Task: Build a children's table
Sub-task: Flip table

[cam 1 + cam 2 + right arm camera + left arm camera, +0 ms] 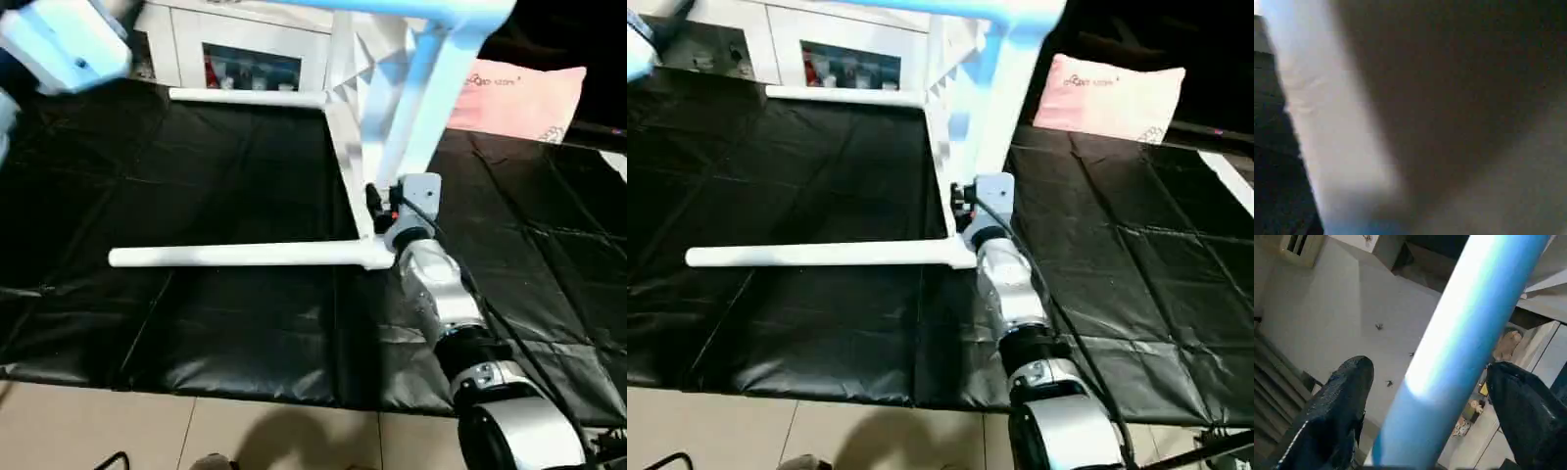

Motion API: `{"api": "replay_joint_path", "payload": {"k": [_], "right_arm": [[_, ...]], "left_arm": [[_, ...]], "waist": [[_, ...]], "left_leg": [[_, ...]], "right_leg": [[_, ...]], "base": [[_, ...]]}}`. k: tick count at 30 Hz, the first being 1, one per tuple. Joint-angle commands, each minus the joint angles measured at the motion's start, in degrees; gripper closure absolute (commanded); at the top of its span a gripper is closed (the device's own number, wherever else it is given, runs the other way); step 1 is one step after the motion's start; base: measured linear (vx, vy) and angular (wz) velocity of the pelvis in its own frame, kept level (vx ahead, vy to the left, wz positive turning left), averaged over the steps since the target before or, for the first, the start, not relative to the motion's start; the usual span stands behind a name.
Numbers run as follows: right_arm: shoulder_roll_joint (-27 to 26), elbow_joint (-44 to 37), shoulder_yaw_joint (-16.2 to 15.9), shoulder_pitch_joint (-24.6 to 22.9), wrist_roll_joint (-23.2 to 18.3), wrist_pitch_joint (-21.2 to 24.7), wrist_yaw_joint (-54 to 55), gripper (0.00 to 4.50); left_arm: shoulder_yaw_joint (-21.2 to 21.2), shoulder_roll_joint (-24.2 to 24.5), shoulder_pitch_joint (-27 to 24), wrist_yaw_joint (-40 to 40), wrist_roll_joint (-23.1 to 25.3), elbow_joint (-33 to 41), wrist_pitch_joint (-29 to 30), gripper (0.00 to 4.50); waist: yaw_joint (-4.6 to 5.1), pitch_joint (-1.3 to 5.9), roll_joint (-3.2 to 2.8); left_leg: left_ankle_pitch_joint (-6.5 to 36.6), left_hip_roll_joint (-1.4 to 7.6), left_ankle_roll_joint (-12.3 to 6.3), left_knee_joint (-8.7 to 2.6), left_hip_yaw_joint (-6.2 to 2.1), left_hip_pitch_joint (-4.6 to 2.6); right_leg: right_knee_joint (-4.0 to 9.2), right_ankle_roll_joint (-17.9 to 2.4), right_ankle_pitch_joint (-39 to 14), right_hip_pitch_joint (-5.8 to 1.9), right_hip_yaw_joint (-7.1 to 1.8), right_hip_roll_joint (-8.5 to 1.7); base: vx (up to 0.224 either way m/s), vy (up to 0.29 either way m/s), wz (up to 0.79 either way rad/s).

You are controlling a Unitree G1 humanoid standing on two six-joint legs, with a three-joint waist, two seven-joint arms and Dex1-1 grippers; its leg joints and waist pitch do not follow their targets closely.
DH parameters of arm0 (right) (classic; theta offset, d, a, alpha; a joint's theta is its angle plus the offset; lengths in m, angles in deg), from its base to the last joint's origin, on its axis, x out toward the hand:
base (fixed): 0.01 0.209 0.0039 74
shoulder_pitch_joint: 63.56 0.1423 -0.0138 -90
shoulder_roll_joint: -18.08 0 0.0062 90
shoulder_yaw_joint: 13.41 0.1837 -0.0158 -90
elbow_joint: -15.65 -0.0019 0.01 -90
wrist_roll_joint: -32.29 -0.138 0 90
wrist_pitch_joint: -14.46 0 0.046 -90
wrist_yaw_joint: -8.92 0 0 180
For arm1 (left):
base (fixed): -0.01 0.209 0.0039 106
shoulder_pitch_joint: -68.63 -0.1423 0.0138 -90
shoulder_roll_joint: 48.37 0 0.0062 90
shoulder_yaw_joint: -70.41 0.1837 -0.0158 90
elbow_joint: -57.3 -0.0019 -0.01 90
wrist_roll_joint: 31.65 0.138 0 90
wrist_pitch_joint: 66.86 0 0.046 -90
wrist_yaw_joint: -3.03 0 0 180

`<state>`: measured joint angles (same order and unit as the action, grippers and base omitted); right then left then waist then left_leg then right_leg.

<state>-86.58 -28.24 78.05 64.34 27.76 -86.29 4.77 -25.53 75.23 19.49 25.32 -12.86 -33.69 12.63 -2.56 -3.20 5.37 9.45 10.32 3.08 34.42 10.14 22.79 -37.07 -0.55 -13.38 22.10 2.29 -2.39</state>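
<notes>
Left gripper [1425,396] has its jaws wide around a raised table leg [1459,352]; right gripper [377,211] has its jaws closed on the tabletop's edge.

Raised leg [411,10] blurred, cut off at top.

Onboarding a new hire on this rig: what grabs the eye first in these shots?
The white tabletop stands on edge mid-scene on the black sheet, two legs sticking out flat to the robot's left. The right gripper sits at its lower corner. In the left wrist view, a pale leg runs between the left gripper's spread fingers.
</notes>
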Motion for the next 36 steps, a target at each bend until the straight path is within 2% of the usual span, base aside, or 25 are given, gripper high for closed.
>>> {"api": "replay_joint_path", "payload": {"k": [1,2,3,5,9,13,14,17,19,21,22,23,24,25,27,28,29,30,32,36], "right_arm": [[2.12,-4.84,-1.37,0.83,2.13,-1.29,-1.79,2.54],[2.12,-4.84,-1.37,0.83,2.13,-1.29,-1.79,2.54],[3.80,-7.00,-1.50,1.04,2.91,-0.52,-2.13,2.54],[4.76,-8.09,-1.40,1.30,3.19,0.04,-2.32,2.54],[7.58,-10.80,-1.25,2.36,3.99,1.09,-2.96,2.54],[10.96,-12.47,-0.52,4.03,4.77,1.74,-3.93,2.54],[13.21,-13.08,-0.08,5.10,5.25,1.95,-4.45,2.54],[15.90,-12.98,0.35,6.66,5.80,1.98,-4.80,2.54],[18.98,-12.46,0.81,8.91,6.40,1.81,-5.40,2.54],[24.69,-11.27,1.70,13.94,6.80,1.94,-6.99,2.54],[24.69,-11.27,1.70,13.94,6.80,1.94,-6.99,2.54],[27.87,-9.68,1.98,17.87,6.99,1.61,-8.76,2.54],[27.87,-9.68,1.98,17.87,6.99,1.61,-8.76,2.54],[29.11,-8.94,1.98,19.55,7.15,1.39,-9.76,2.54],[32.54,-6.19,1.32,25.33,5.90,2.89,-16.72,2.54],[33.13,-5.70,1.19,26.40,5.48,3.34,-18.29,2.54],[34.17,-4.81,0.98,28.49,4.65,4.76,-21.31,2.54],[34.98,-4.43,0.83,30.09,3.57,6.56,-24.73,2.54],[35.42,-4.28,0.74,30.96,2.95,7.68,-26.71,2.54],[36.82,-6.50,-0.76,34.11,-2.06,11.57,-43.12,2.54]], "left_arm": [[1.05,-0.37,1.10,0.87,-0.43,0.10,-0.47,0.77],[1.05,-0.37,1.10,0.87,-0.43,0.10,-0.47,0.84],[2.02,-1.30,0.69,1.54,-0.66,0.48,-0.03,0.96],[2.42,-1.93,0.36,1.58,-0.66,0.81,0.25,1.14],[3.21,-2.82,0.02,1.07,-0.70,0.21,0.20,1.47],[3.22,-3.49,-0.70,0.94,-1.12,0.16,0.59,1.68],[2.98,-3.95,-1.20,0.70,-1.47,0.29,0.97,1.83],[2.57,-4.60,-1.89,0.46,-1.87,0.46,1.36,1.98],[2.22,-5.24,-2.85,0.19,-2.23,0.68,1.76,2.12],[1.50,-6.78,-4.76,-0.57,-3.25,1.06,2.95,2.30],[1.50,-6.78,-4.76,-0.57,-3.25,1.06,2.95,2.35],[1.10,-8.13,-5.89,-1.10,-4.27,1.19,3.98,2.35],[1.10,-8.13,-5.89,-1.10,-4.27,1.19,3.98,2.42],[0.82,-8.87,-6.34,-1.33,-4.97,1.22,4.53,2.53],[0.12,-11.65,-8.26,-1.62,-7.70,1.20,6.54,2.68],[0.00,-12.20,-8.68,-1.67,-8.23,1.19,6.94,2.68],[0.13,-12.93,-9.79,-1.61,-8.47,1.12,7.81,2.77],[0.21,-13.63,-10.89,-1.64,-8.62,1.08,8.88,2.85],[0.27,-13.99,-11.54,-1.66,-8.61,1.06,9.54,2.91],[-0.53,-17.01,-15.10,-1.48,-10.86,0.77,14.62,3.01]], "waist": [[-0.37,4.01,-2.06],[-0.45,4.26,-2.03],[-0.45,4.25,-2.20],[-0.53,4.17,-2.07],[-1.01,4.09,-1.81],[-1.49,4.17,-1.82],[-1.57,4.18,-1.80],[-1.92,4.06,-1.56],[-2.16,3.96,-1.48],[-2.20,3.93,-1.42],[-2.23,3.80,-1.18],[-2.24,3.59,-1.33],[-2.09,3.40,-1.19],[-2.14,3.33,-1.17],[-1.95,3.22,-1.08],[-1.67,3.26,-1.02],[-1.78,3.22,-1.03],[-1.64,3.15,-0.77],[-1.59,3.13,-0.86],[-1.32,3.34,-0.33]], "left_leg": [[6.82,3.08,4.10,-3.69,-0.92,-2.05],[5.25,2.98,3.67,-3.46,-0.86,-1.98],[4.03,2.87,3.18,-3.37,-0.82,-1.84],[3.70,2.88,2.78,-3.32,-0.76,-1.75],[2.77,2.83,1.71,-3.14,-0.57,-1.63],[0.22,2.67,0.48,-2.81,-0.39,-1.48],[-0.06,2.68,0.30,-2.76,-0.38,-1.41],[0.92,2.69,0.21,-2.69,-0.19,-1.51],[1.70,2.66,0.32,-2.66,-0.09,-1.49],[2.57,2.72,0.63,-2.66,-0.08,-1.45],[3.45,2.57,0.55,-2.57,0.01,-1.30],[4.43,2.53,0.40,-2.58,0.13,-1.30],[5.96,2.50,0.86,-2.58,0.07,-1.14],[7.08,2.58,1.07,-2.54,0.13,-1.36],[10.57,2.69,1.76,-2.51,0.01,-1.34],[11.25,2.73,1.77,-2.39,-0.10,-1.20],[11.44,2.74,1.65,-2.41,-0.11,-1.03],[11.64,2.82,1.12,-2.32,-0.10,-1.06],[11.56,2.87,0.91,-2.31,-0.12,-1.01],[8.59,3.08,0.05,-2.09,-0.05,-1.02]], "right_leg": [[2.71,-10.65,7.28,-2.15,-2.74,-5.05],[2.49,-10.80,9.25,-2.31,-2.75,-5.03],[2.39,-10.93,11.03,-2.35,-2.75,-4.89],[2.36,-11.06,11.73,-2.44,-2.75,-4.81],[2.33,-11.09,11.14,-2.58,-2.83,-4.85],[2.11,-11.12,13.17,-2.54,-2.87,-4.75],[2.06,-11.03,13.37,-2.55,-2.85,-4.68],[2.21,-10.78,11.30,-2.36,-2.84,-4.55],[2.38,-10.49,9.39,-2.25,-2.91,-4.60],[2.41,-10.58,8.11,-2.30,-2.85,-4.54],[2.54,-10.48,6.57,-2.28,-2.85,-4.46],[2.82,-10.27,4.31,-2.04,-2.94,-4.55],[3.12,-10.23,0.82,-2.01,-2.88,-4.59],[3.34,-10.04,-1.16,-1.77,-2.92,-4.61],[3.70,-9.73,-6.97,-1.51,-2.86,-4.78],[3.62,-9.97,-7.83,-1.54,-2.79,-4.78],[3.79,-9.50,-8.77,-1.55,-2.75,-4.70],[3.75,-9.70,-9.04,-1.25,-2.74,-4.66],[3.79,-9.63,-8.90,-1.18,-2.76,-4.59],[3.23,-11.59,-1.61,-1.26,-2.68,-4.35]], "base": [[0.000,0.000,0.00],[0.000,0.000,0.00],[0.000,0.000,0.00],[0.000,0.000,0.00],[0.000,0.000,0.00],[0.000,0.000,0.00],[0.000,0.000,0.00],[0.000,0.000,0.00],[0.000,0.000,0.00],[0.000,0.000,0.00],[0.000,0.000,0.00],[0.000,0.000,0.00],[0.000,0.000,0.00],[0.000,0.000,0.00],[0.000,0.000,0.00],[0.000,0.000,0.00],[0.000,0.000,0.00],[0.000,0.000,0.00],[0.000,0.000,0.00],[0.000,0.000,0.00]]}}
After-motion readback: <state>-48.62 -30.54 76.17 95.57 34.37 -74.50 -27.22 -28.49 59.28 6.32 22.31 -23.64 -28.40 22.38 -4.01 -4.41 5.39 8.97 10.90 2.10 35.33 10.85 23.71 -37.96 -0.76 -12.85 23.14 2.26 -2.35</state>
